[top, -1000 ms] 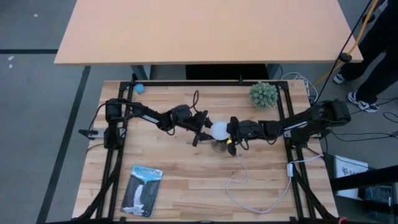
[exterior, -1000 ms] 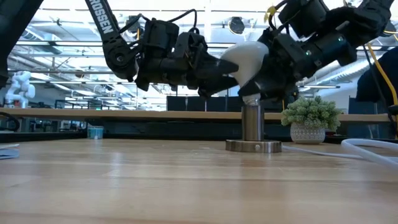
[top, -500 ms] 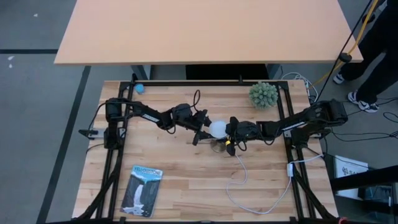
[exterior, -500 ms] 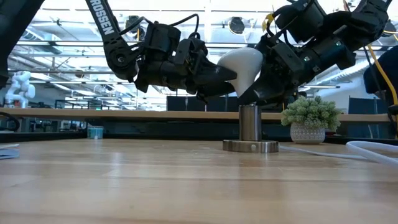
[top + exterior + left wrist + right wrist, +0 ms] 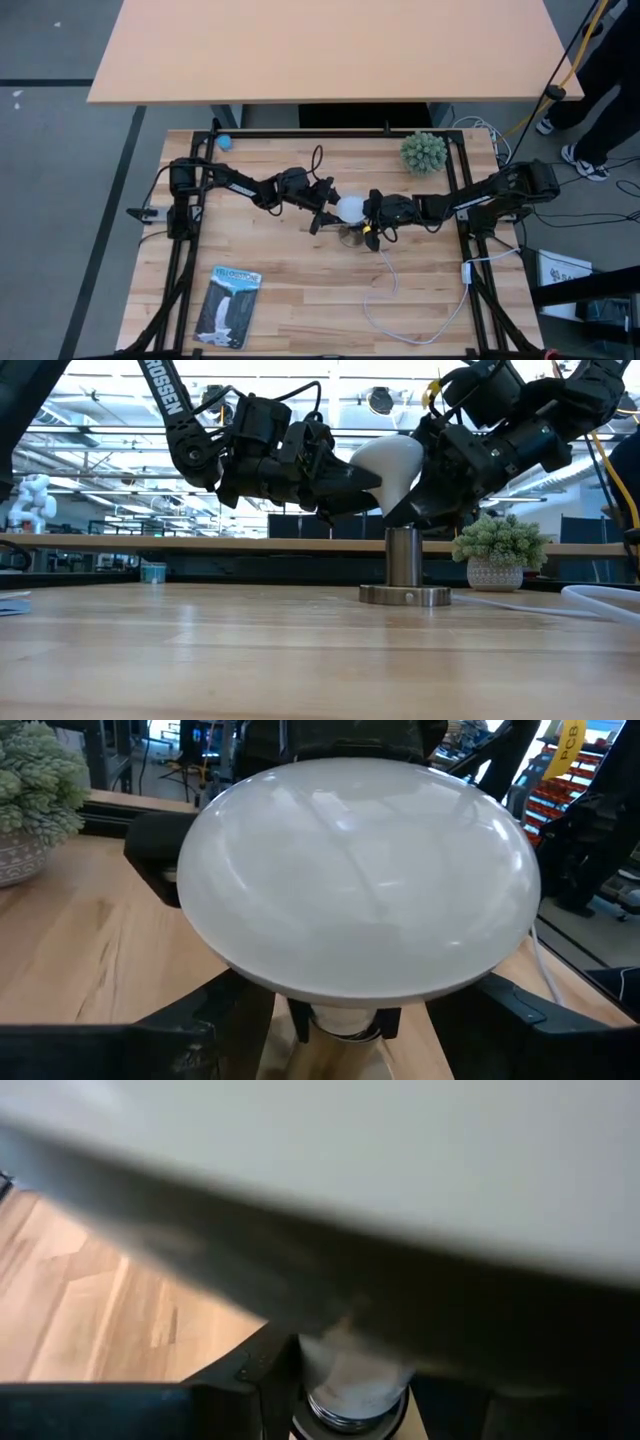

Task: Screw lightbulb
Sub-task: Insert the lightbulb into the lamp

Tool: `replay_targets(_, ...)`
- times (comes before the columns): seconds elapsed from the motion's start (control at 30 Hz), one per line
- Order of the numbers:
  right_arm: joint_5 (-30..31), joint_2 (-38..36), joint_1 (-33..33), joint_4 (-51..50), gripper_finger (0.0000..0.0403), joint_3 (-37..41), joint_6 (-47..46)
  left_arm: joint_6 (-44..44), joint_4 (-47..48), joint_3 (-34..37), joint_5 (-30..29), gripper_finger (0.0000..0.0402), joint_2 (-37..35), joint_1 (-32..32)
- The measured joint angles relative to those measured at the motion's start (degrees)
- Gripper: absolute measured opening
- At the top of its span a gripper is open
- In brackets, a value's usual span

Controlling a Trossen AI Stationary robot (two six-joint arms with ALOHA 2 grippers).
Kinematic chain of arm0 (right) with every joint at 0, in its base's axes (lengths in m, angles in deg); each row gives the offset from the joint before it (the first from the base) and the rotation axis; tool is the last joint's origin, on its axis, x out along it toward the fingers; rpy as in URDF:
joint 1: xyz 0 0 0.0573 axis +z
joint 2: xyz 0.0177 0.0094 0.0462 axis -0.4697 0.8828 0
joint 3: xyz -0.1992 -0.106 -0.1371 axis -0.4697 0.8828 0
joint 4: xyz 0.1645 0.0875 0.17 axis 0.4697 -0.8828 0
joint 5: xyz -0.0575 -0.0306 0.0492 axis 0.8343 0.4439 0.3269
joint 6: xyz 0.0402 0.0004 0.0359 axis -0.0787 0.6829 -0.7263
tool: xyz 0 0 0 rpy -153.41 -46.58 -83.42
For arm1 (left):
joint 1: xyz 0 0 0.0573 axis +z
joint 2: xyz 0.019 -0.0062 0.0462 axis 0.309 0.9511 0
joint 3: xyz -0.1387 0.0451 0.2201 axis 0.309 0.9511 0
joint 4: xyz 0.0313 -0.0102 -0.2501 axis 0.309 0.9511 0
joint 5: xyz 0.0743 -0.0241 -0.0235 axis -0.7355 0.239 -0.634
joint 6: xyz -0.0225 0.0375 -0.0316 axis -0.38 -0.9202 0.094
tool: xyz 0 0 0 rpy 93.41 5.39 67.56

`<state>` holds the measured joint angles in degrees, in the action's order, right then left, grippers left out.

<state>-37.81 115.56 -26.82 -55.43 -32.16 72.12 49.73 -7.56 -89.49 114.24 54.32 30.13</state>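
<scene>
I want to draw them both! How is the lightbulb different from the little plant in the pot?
The lightbulb is smooth and white; the potted plant is bumpy and green. The lightbulb is up in the air, tilted, between both arms' fingers, above the metal socket; the potted plant stands upright on the table. Nothing touches the plant. Both look roundish on top.

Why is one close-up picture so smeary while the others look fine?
In the right wrist view the lightbulb sits so near the lens that it blurs into a pale band; in the left wrist view it is sharp, with soft ceiling-light reflections; in the low view bright windows backlight the arms.
</scene>
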Motion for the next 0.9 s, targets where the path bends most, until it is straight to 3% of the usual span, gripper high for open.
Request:
replay_targets(0.33,-4.56,-3.63,0.05,-2.76,0.0182,0.2,-2.43,-1.3,-0.44,-0.07,-0.08,0.0245,-1.84,0.06)
replay_targets(0.9,-1.73,-4.85,0.96,-4.54,0.0155,0.11,-0.62,-4.62,1.07,-0.16,-2.16,0.0245,-1.88,-0.8)
